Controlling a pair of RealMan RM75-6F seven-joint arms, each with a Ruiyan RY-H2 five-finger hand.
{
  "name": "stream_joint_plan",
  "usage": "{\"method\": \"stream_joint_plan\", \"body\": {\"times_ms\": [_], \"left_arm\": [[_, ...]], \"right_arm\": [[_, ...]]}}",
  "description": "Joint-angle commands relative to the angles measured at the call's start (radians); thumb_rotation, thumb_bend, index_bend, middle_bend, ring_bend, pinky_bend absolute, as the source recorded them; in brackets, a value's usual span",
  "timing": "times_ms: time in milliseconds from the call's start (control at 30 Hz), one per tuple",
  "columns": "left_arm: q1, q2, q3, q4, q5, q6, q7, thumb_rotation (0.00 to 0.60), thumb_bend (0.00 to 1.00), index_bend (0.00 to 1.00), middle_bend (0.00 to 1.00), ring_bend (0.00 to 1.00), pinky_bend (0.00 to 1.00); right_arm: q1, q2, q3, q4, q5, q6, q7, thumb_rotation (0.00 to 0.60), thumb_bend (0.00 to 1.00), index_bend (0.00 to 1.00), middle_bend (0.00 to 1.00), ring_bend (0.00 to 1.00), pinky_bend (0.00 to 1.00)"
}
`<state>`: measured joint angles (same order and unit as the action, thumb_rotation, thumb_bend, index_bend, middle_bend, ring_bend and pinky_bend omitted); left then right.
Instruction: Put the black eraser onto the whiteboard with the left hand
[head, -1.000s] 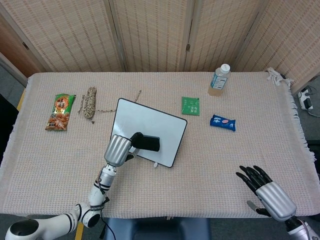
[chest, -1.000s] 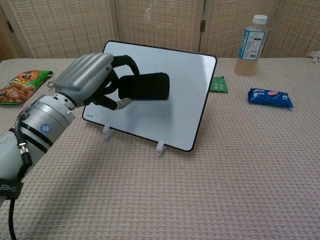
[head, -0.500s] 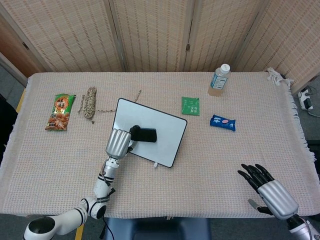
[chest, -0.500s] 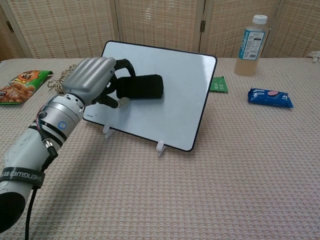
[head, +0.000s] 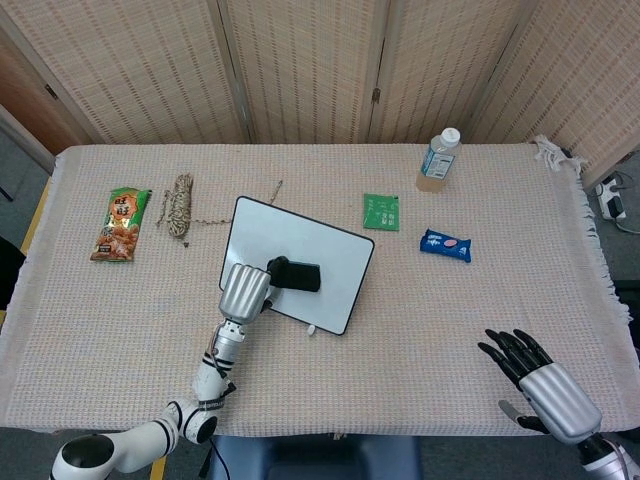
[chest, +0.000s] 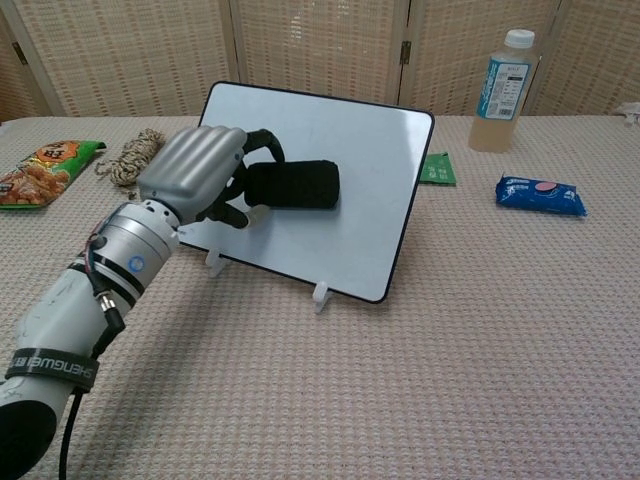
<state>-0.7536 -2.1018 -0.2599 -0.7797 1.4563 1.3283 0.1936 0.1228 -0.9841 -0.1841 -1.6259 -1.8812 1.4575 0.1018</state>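
The whiteboard (head: 330, 262) (chest: 360, 170) stands tilted on small white feet in the middle of the table. The black eraser (head: 302, 276) (chest: 297, 186) lies against its white face, left of centre. My left hand (head: 245, 291) (chest: 197, 175) grips the eraser's left end, fingers curled around it. My right hand (head: 540, 383) hovers near the table's front right corner, fingers spread and holding nothing; the chest view does not show it.
A snack bag (head: 121, 223) (chest: 45, 167) and a rope coil (head: 179, 204) (chest: 132, 156) lie at the left. A green packet (head: 381, 211) (chest: 436, 168), a blue packet (head: 445, 245) (chest: 541, 194) and a bottle (head: 438, 160) (chest: 501, 90) sit right of the board.
The left hand carried the eraser forward against the whiteboard face, then shifted it slightly right and lower. The right hand stayed almost still.
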Motion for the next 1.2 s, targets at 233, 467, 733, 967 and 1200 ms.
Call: {"method": "stream_joint_plan", "body": {"times_ms": [233, 467, 733, 967, 1200], "left_arm": [[0.014, 0.017, 0.009, -0.053, -0.001, 0.023, 0.021, 0.6, 0.26, 0.29, 1.0, 1.0, 1.0], [0.094, 0.117, 0.062, -0.245, 0.011, 0.071, 0.072, 0.6, 0.24, 0.25, 1.0, 0.99, 1.0], [0.353, 0.49, 0.323, -0.766, 0.053, 0.208, 0.4, 0.6, 0.24, 0.23, 0.46, 0.36, 0.63], [0.608, 0.672, 0.52, -0.856, 0.22, 0.514, 0.467, 0.6, 0.22, 0.04, 0.05, 0.0, 0.02], [0.769, 0.652, 0.508, -0.695, 0.272, 0.712, 0.268, 0.6, 0.21, 0.0, 0.0, 0.0, 0.0]], "right_arm": [[-0.004, -0.002, -0.001, 0.001, -0.004, 0.006, -0.003, 0.6, 0.35, 0.0, 0.0, 0.0, 0.0], [-0.012, -0.003, -0.002, 0.007, -0.012, 0.02, -0.008, 0.6, 0.35, 0.0, 0.0, 0.0, 0.0], [-0.018, -0.016, -0.007, 0.011, -0.025, 0.02, -0.033, 0.6, 0.35, 0.0, 0.0, 0.0, 0.0], [0.001, -0.042, -0.004, -0.006, -0.002, -0.055, -0.088, 0.6, 0.35, 0.0, 0.0, 0.0, 0.0], [0.002, -0.048, 0.011, -0.012, 0.023, -0.053, -0.093, 0.6, 0.35, 0.0, 0.0, 0.0, 0.0]]}}
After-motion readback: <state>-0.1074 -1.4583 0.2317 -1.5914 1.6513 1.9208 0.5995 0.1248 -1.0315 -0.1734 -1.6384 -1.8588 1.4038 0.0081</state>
